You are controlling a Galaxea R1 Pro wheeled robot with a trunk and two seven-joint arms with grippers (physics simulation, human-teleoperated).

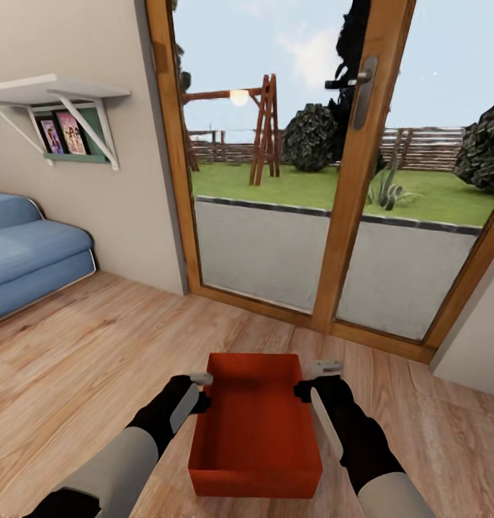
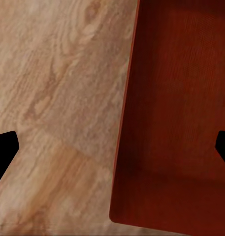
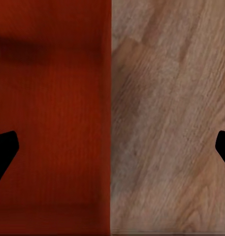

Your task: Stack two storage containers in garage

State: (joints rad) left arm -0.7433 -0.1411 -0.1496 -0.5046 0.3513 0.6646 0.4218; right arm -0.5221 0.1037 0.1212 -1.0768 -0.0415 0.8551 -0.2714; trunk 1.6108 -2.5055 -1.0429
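Observation:
One orange-red storage container (image 1: 254, 424) sits on the living room's light wood plank floor, straight ahead of me and in front of the glass doors. My left gripper (image 1: 201, 392) is open over its left side wall. In the left wrist view the left gripper (image 2: 112, 147) straddles the container (image 2: 176, 123) wall, one finger (image 2: 4, 150) over the floor and the other over the bin's inside. My right gripper (image 1: 315, 381) is open over the right side wall. In the right wrist view the right gripper (image 3: 112, 147) straddles the container (image 3: 53, 123) wall the same way. The garage is out of view.
Wood-framed glass doors (image 1: 362, 216) stand close behind the container, with a garden outside. A blue sofa (image 1: 24, 252) is at the left under a white wall shelf (image 1: 60, 93). A white wall corner (image 1: 484, 338) juts in at the right. Open plank floor (image 1: 96, 345) lies to the left.

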